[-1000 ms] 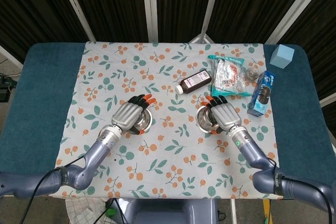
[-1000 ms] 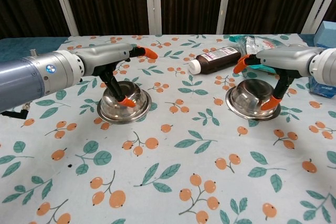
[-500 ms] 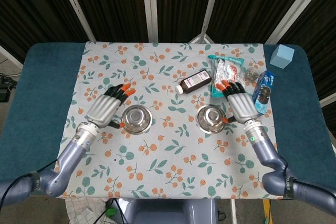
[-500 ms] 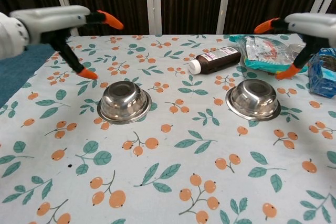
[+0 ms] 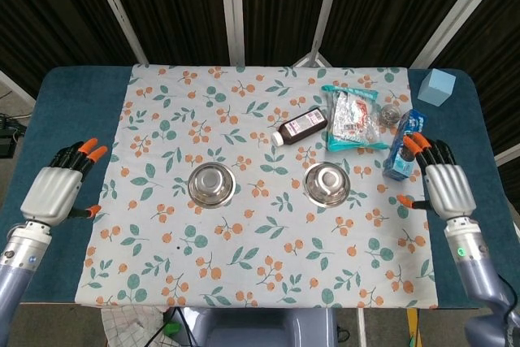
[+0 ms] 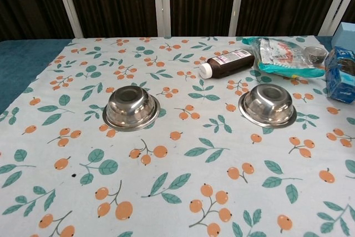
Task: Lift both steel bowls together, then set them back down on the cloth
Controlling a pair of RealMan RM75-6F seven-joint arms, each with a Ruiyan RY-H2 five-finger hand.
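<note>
Two steel bowls sit upside down on the flower-print cloth [image 5: 260, 119]: the left bowl [image 5: 211, 184] [image 6: 131, 107] and the right bowl [image 5: 327, 184] [image 6: 267, 104]. My left hand [image 5: 58, 188] hangs over the blue table edge, far to the left of its bowl, with fingers spread and nothing in it. Off the cloth's right edge, my right hand [image 5: 439, 186] is also spread and holds nothing. Neither hand shows in the chest view.
A brown bottle [image 5: 301, 127] [image 6: 227, 62] lies on its side behind the bowls. A snack packet [image 5: 351, 118] [image 6: 285, 55], a small jar [image 5: 390, 114] and a blue biscuit box [image 5: 405, 145] [image 6: 339, 73] crowd the right back. A pale blue block [image 5: 437, 87] sits at the far right corner.
Both hands let go of the bowls and drew away outward, the left one to the left table edge, the right one past the cloth's right edge. The bowls stayed in place.
</note>
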